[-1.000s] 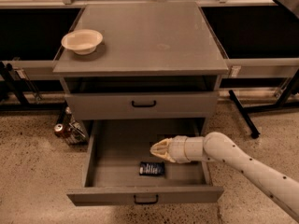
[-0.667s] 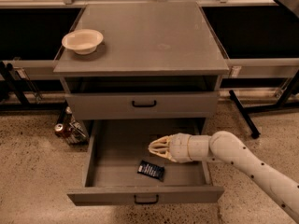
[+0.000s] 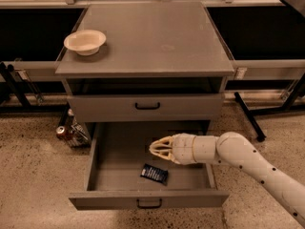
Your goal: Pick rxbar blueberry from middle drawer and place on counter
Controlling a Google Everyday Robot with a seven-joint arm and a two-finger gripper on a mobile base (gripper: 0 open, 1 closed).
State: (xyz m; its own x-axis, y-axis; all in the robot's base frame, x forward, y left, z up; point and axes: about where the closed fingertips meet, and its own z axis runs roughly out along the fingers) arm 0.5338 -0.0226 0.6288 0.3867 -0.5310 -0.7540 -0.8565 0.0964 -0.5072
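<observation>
The middle drawer (image 3: 105,147) is pulled out at the bottom of the grey cabinet. The dark blue rxbar blueberry (image 3: 154,173) lies flat on its floor near the front, slightly tilted. My gripper (image 3: 155,148) reaches in from the right on a cream arm and hovers over the drawer, just above and behind the bar, not touching it. The counter (image 3: 152,37) is the flat grey top of the cabinet.
A cream bowl (image 3: 85,42) sits on the counter's left rear. A closed drawer (image 3: 147,106) with a dark handle is above the open one. A can and other items (image 3: 64,130) stand on the speckled floor left of the cabinet. Black table legs stand at both sides.
My gripper has moved left and higher over the drawer, farther above the bar. The bar now lies more tilted than before.
</observation>
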